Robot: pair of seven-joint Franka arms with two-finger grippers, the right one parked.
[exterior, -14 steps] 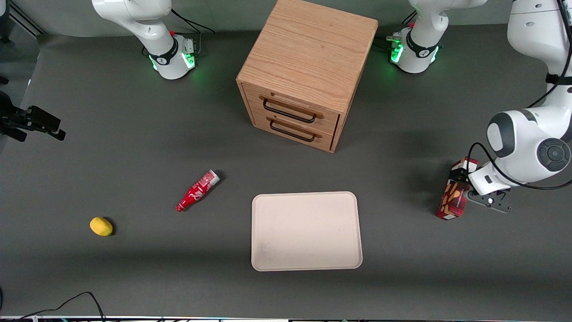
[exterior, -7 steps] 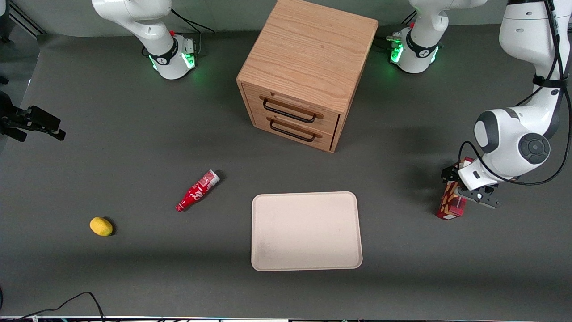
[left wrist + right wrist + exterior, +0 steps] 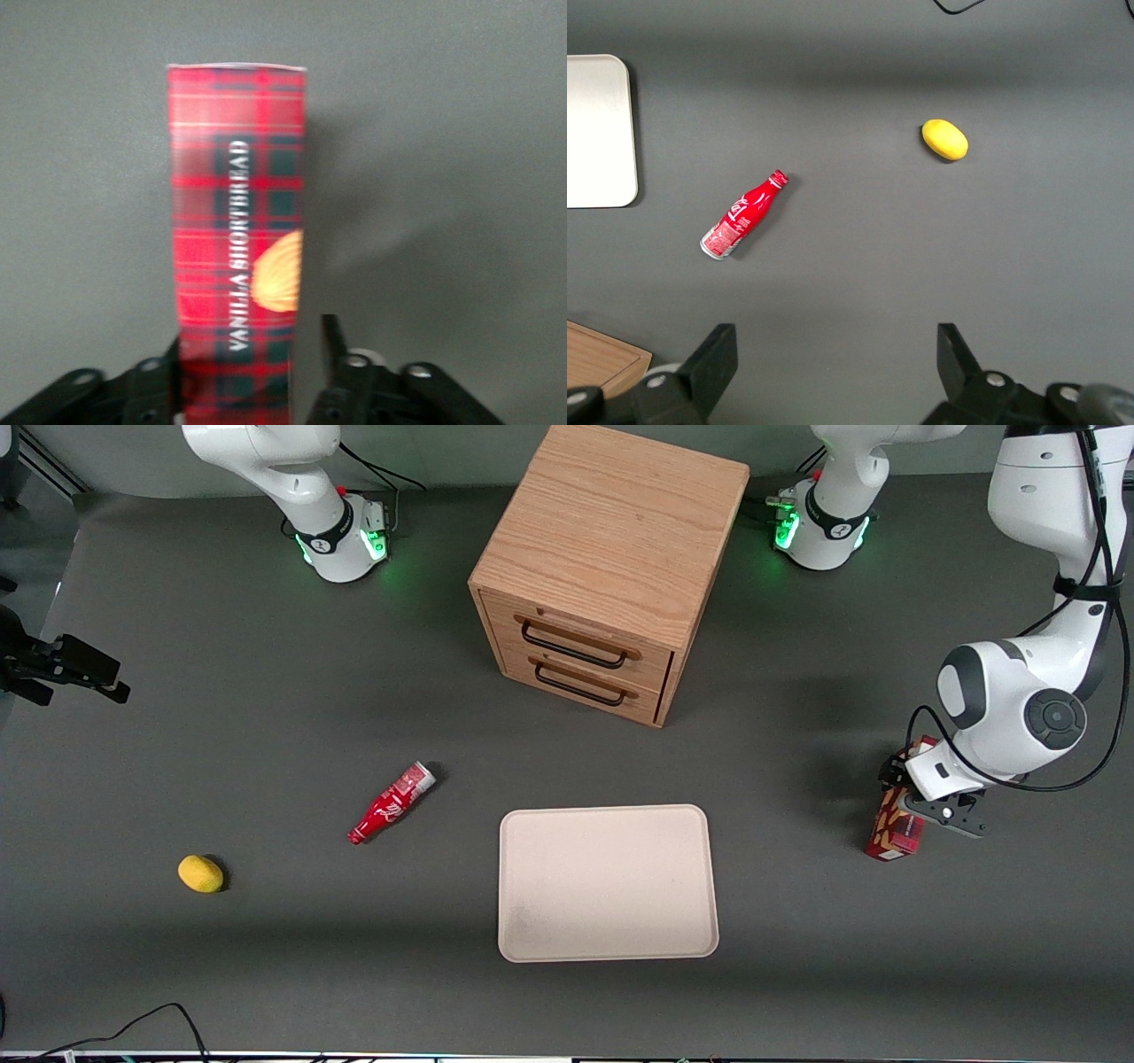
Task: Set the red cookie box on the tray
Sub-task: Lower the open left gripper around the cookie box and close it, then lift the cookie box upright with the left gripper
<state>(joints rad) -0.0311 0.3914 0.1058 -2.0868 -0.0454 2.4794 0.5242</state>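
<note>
The red cookie box (image 3: 893,831), dark red plaid with orange cookie pictures, lies on the dark table toward the working arm's end. The left arm's gripper (image 3: 902,797) sits over its end farther from the front camera. In the left wrist view the box (image 3: 235,204) runs between the fingers of the gripper (image 3: 252,341). One finger is against the box. The other finger (image 3: 331,341) stands apart from it with a gap, so the gripper is open. The cream tray (image 3: 607,881) lies near the table's middle, apart from the box, and it also shows in the right wrist view (image 3: 598,133).
A wooden two-drawer cabinet (image 3: 611,567) stands farther from the front camera than the tray. A red soda bottle (image 3: 392,803) and a yellow lemon-like object (image 3: 200,873) lie toward the parked arm's end of the table.
The left arm's wrist has shifted a little toward the tray and settled lower over the box. The box has not moved.
</note>
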